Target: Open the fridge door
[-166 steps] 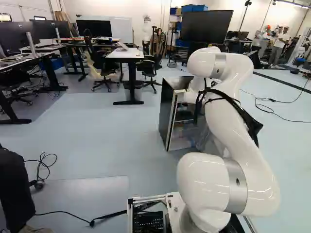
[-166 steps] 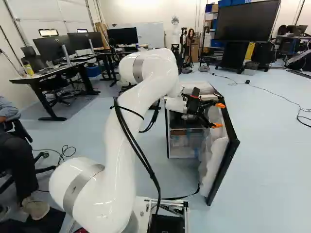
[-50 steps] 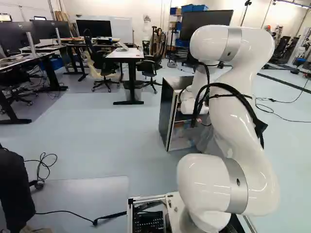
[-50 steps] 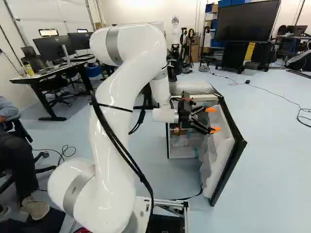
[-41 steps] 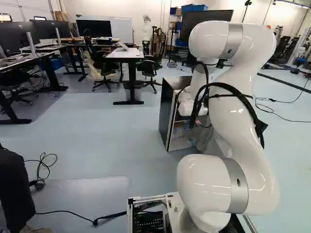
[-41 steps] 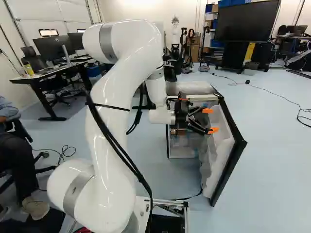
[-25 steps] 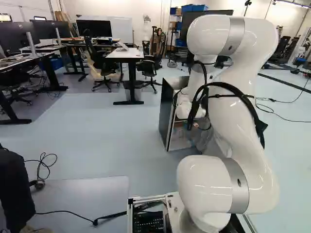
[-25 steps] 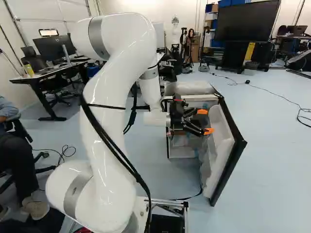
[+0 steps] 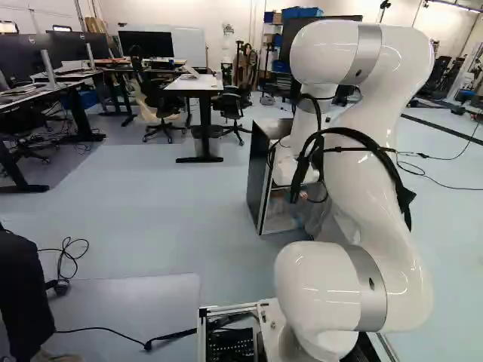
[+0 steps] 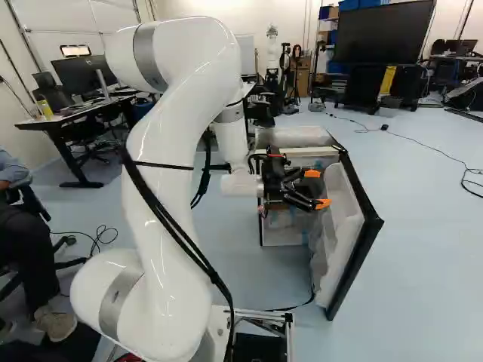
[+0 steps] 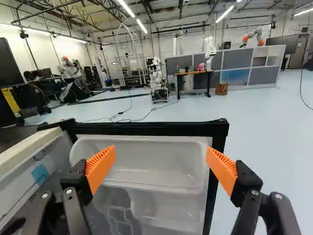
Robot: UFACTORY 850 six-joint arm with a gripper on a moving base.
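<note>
Black-edged and white-lined, the fridge door (image 10: 330,253) stands swung open at the right of the fridge cabinet (image 10: 298,137) in the right base view, its moulded shelves (image 11: 146,156) facing the gripper (image 10: 318,188). The gripper is released, its orange pads (image 11: 100,169) spread apart before that lining, while beyond the door black cables (image 11: 145,117) trail across the pale floor (image 11: 274,122).

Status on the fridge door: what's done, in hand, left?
Done, by the look of it: the fridge door stands swung out from the fridge body, its inner bins exposed.
In hand: nothing gripped; the hand is open, facing the door's inner side.
Left: probably just backing the arm out, perhaps after a nudge from inside if you want it wider.
</note>
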